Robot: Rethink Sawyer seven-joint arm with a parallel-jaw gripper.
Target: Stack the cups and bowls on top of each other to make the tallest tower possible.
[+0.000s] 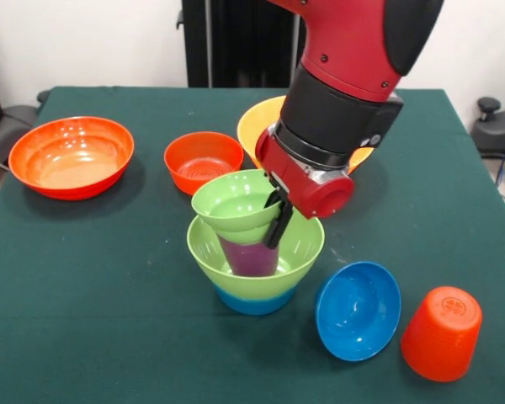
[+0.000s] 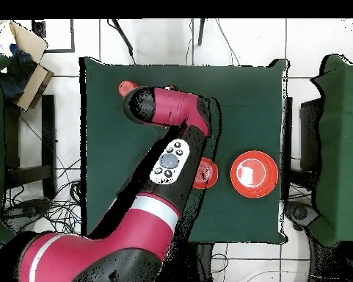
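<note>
1. the gripper (image 1: 279, 220) is clenched on the rim of a small light green bowl (image 1: 234, 204).
2. that bowl rests tilted on a purple cup (image 1: 250, 257) inside the tower (image 1: 254, 268), near the table (image 1: 109, 337) centre.

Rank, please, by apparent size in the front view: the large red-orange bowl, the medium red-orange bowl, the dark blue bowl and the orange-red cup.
1. Large red-orange bowl.
2. Dark blue bowl, though it is nearer the camera.
3. Medium red-orange bowl and orange-red cup: too alike to rank; the cup is nearer.
</note>
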